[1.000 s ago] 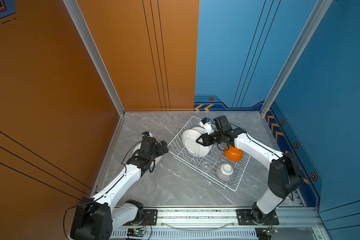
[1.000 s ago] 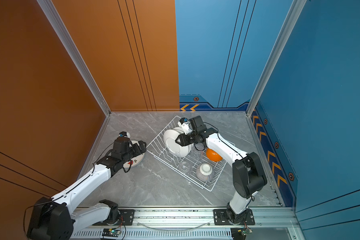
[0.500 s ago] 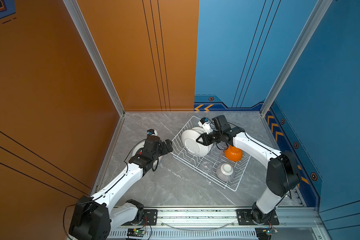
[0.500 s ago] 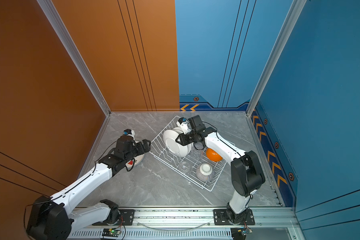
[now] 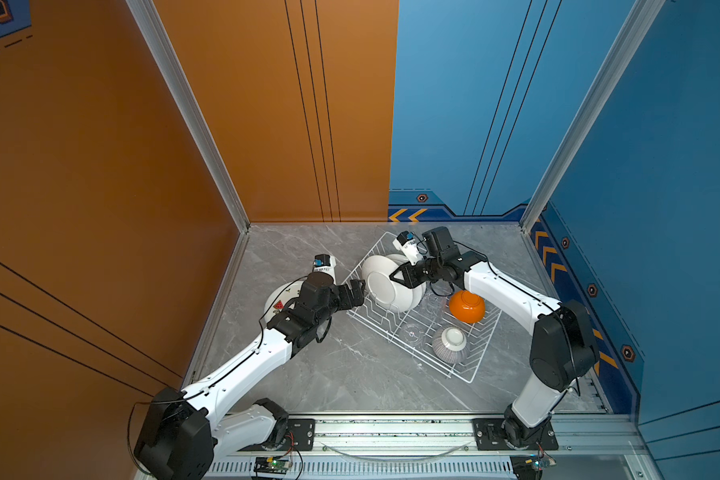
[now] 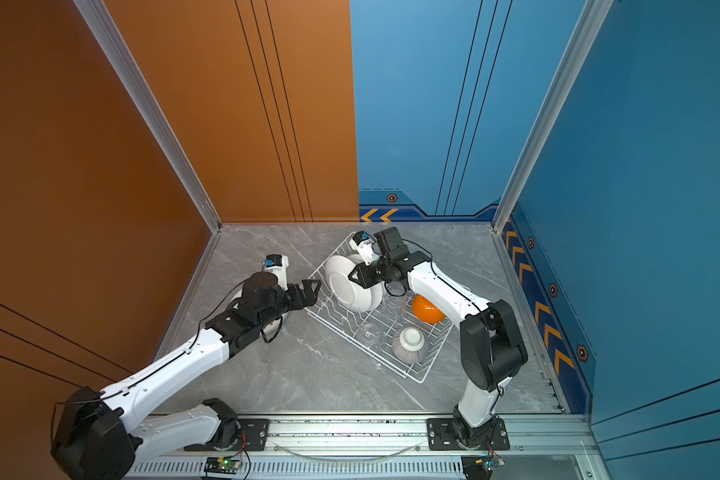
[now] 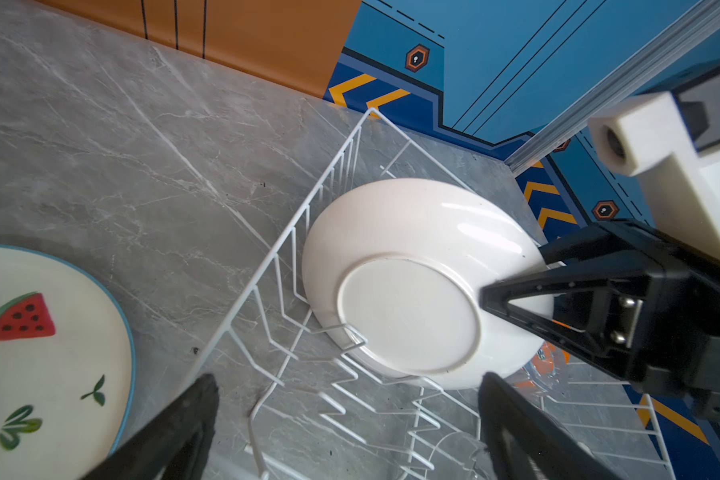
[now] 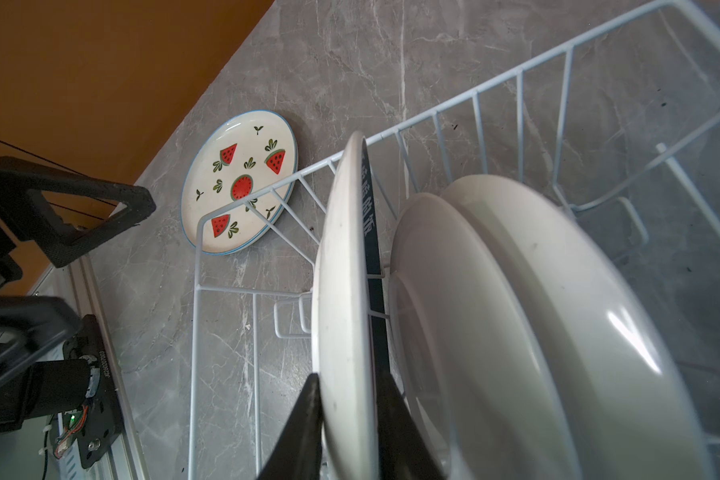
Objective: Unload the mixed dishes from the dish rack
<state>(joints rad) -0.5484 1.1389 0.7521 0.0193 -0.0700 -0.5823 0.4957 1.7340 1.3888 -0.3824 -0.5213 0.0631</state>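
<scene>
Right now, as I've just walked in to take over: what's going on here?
The right gripper is shut on the rim of the dark-ringed plate standing in the dish rack. The left gripper hangs open beside the rack, near the watermelon plate lying on the table. An orange bowl and a striped bowl sit racked.

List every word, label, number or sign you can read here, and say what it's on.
No text reads clearly.
White characters on the dark rim of the dark-ringed plate: seen edge-on, unreadable.
Printed code on a white sticker on a black housing: too small to read.
Yellow chevrons on the blue wall: signs without words.
</scene>
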